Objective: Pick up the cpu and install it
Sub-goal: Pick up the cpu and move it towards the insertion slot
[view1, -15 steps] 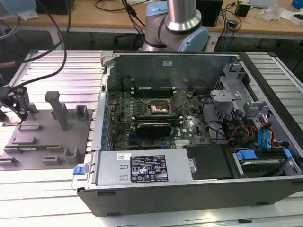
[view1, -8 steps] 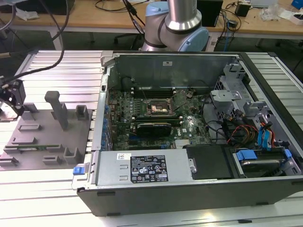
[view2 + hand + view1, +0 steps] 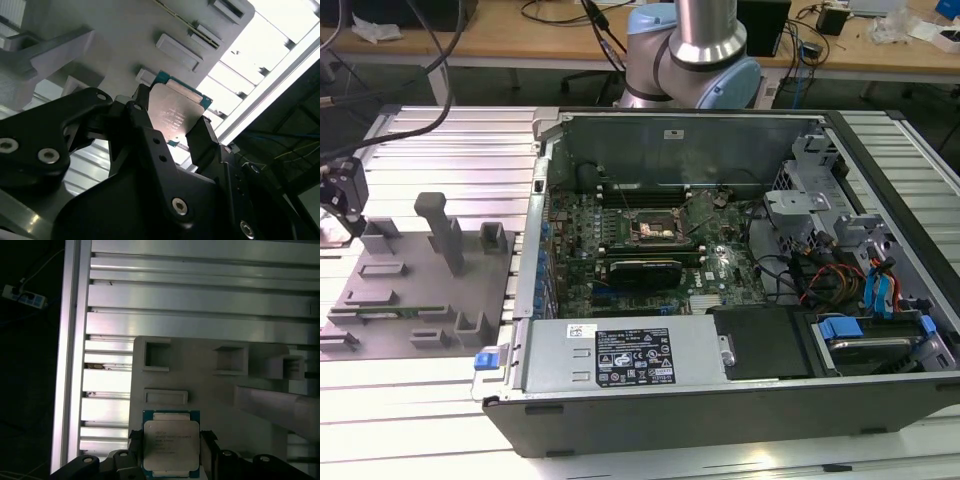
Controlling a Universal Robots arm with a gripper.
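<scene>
Where the exterior view shows it, pincer [image 3: 342, 200]: dark, at the exterior view's far left, above the left edge of the grey fixture plate [image 3: 420, 290].
Exterior view, counter [image 3: 450, 130]: ribbed aluminium, carrying the plate and an open computer case [image 3: 720, 400].
Exterior view, socket [image 3: 650, 232]: dark square with a metal frame, on the motherboard [image 3: 720, 265] inside the case, well apart from the pincer.
Second wrist view, cpu [image 3: 175, 117]: pale silver top, green rim, pinched between the two black fingers [image 3: 202, 142], one on each opposite edge.
First wrist view, cpu [image 3: 171, 445]: flat, top towards the camera, over the grey plate close to its edge; it does not touch the plate.
First wrist view, recesses [image 3: 157, 356]: square pockets in the plate, near the cpu.
</scene>
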